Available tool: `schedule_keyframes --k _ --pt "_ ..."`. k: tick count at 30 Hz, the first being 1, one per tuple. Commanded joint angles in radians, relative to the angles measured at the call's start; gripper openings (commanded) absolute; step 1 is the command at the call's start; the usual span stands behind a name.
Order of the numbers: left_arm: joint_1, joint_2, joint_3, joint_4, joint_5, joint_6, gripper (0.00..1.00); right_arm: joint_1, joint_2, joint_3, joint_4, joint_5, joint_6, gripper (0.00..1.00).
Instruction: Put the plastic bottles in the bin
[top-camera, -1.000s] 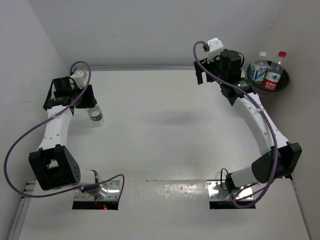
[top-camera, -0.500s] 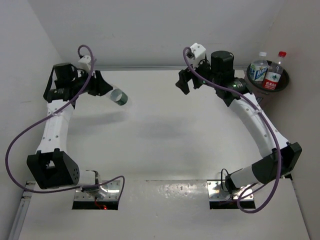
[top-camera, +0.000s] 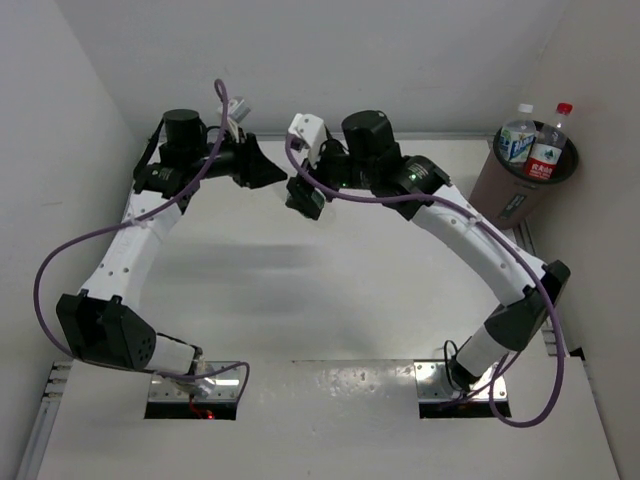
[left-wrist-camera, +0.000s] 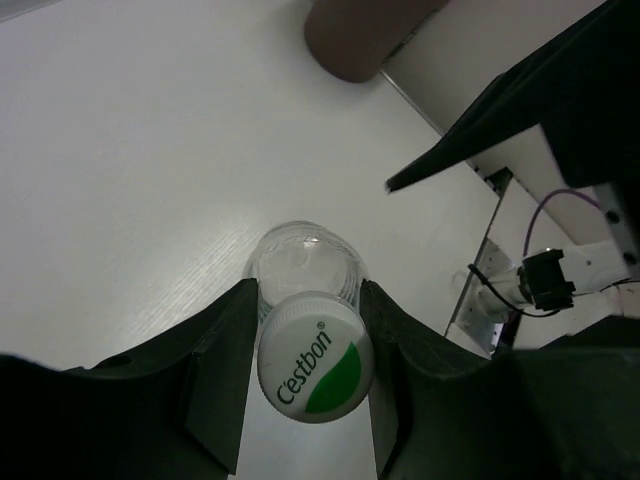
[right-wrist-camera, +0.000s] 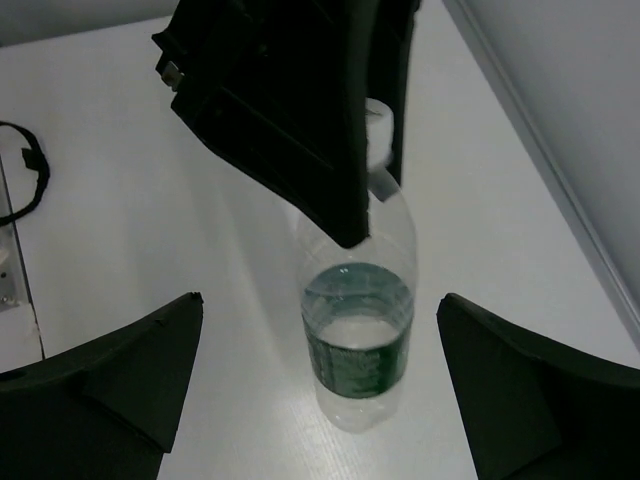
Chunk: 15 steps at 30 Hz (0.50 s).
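My left gripper (left-wrist-camera: 308, 285) is shut on the neck of a clear plastic bottle (left-wrist-camera: 300, 255) with a white-and-green cap (left-wrist-camera: 315, 365), holding it above the table. In the right wrist view that bottle (right-wrist-camera: 360, 320) shows a green label, its base pointing toward my right gripper (right-wrist-camera: 320, 297). The right gripper is open wide, and its fingers do not touch the bottle. From above, the left gripper (top-camera: 268, 170) and right gripper (top-camera: 303, 195) meet at the table's back middle and hide the bottle. The brown bin (top-camera: 520, 185) stands far right.
Two bottles stand in the bin, one white-capped (top-camera: 517, 135) and one red-capped (top-camera: 548, 150). The bin (left-wrist-camera: 360, 35) also shows at the top of the left wrist view. White walls close the table at the back and both sides. Purple cables loop off both arms.
The left arm swung right from the left wall to the back middle, carrying the bottle. The right arm swung left away from the bin to meet it, its jaws opening wider.
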<state>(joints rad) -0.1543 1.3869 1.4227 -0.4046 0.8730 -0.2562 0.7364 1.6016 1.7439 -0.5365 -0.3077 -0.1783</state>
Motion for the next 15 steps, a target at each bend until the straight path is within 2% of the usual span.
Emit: schedule_keyframes --k 1,5,9,13,15 --pt "-0.053 0.011 0.047 0.085 0.040 -0.084 0.15 0.043 0.047 0.072 -0.040 0.103 -0.040 0.98" --pt "-0.088 0.011 0.047 0.095 0.040 -0.084 0.13 0.055 0.109 0.140 -0.103 0.159 -0.027 0.95" --pt "-0.097 0.011 0.056 0.104 0.049 -0.094 0.13 0.058 0.129 0.138 -0.089 0.216 -0.016 0.92" --pt "-0.108 0.011 0.056 0.104 0.058 -0.094 0.13 0.058 0.123 0.123 -0.085 0.259 -0.018 0.84" --pt "-0.108 0.011 0.056 0.113 0.058 -0.103 0.13 0.055 0.121 0.108 -0.082 0.260 -0.020 0.76"
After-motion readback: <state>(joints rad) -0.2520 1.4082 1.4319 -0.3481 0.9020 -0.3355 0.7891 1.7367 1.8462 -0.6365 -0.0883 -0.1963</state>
